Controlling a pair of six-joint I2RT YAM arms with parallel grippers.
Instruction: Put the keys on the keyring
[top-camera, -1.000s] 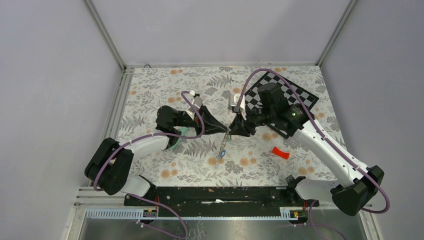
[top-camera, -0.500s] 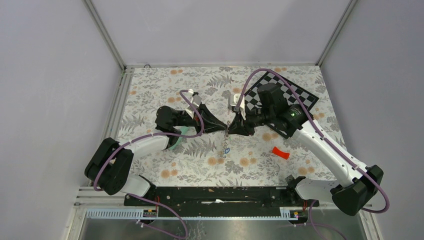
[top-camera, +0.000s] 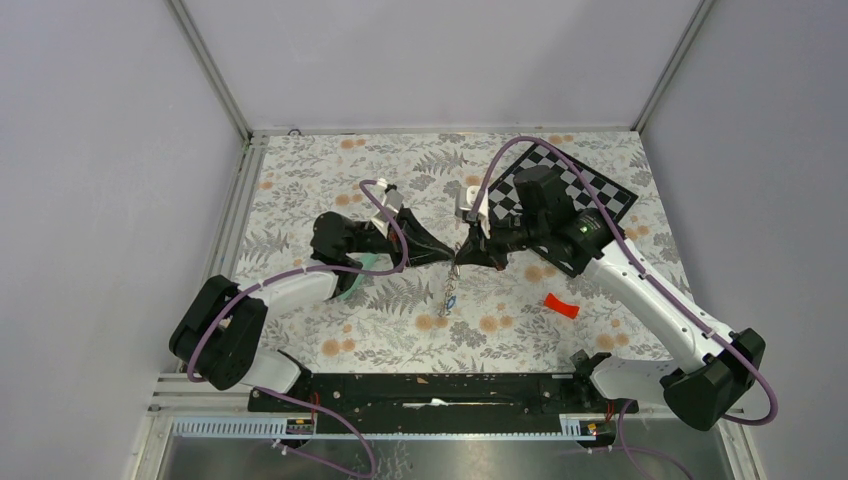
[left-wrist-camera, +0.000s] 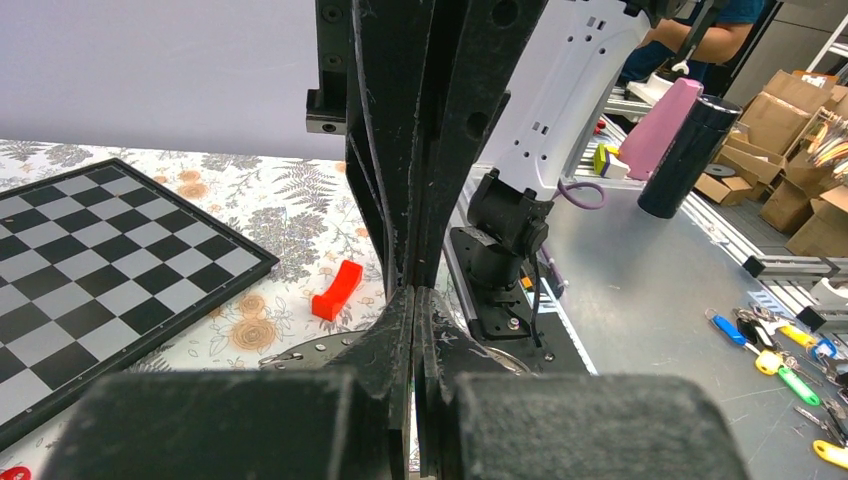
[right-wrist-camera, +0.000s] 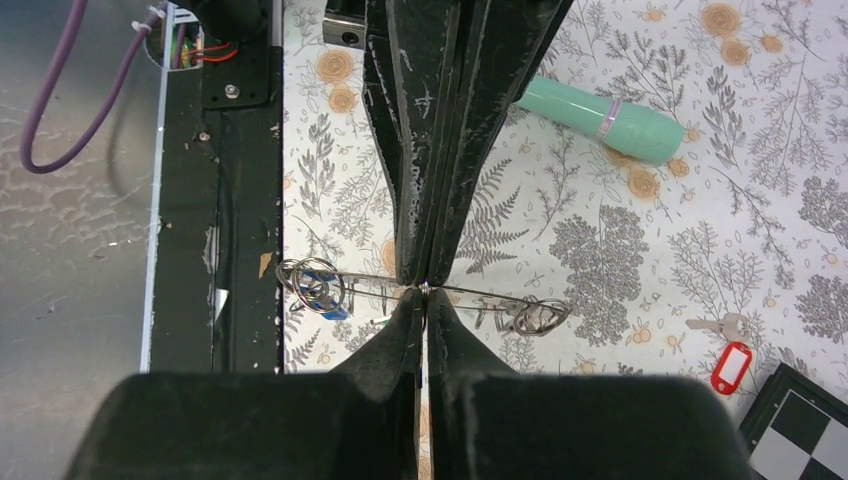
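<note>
Floral cloth (top-camera: 300, 180) underneath, plain grey walls (top-camera: 450, 60) around. Just left of the checkerboard (top-camera: 600, 190), left gripper (left-wrist-camera: 414, 300) and right gripper (right-wrist-camera: 422, 305) tip to tip, both clamped on the keyring (right-wrist-camera: 490, 299), blue-tagged key (right-wrist-camera: 322, 293) dangling. Red-tagged key (right-wrist-camera: 731, 366) loose beside the checkerboard's corner.

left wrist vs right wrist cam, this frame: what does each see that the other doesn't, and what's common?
Left wrist only: the red curved piece on the cloth, the right arm's base, tools on the bench beyond.
Right wrist only: a blue-tagged key on the keyring, a red-tagged key lying loose, the mint-green tube.
Both: left gripper and right gripper shut, tip to tip on the keyring (a bare sliver in left wrist), plus the checkerboard.
</note>
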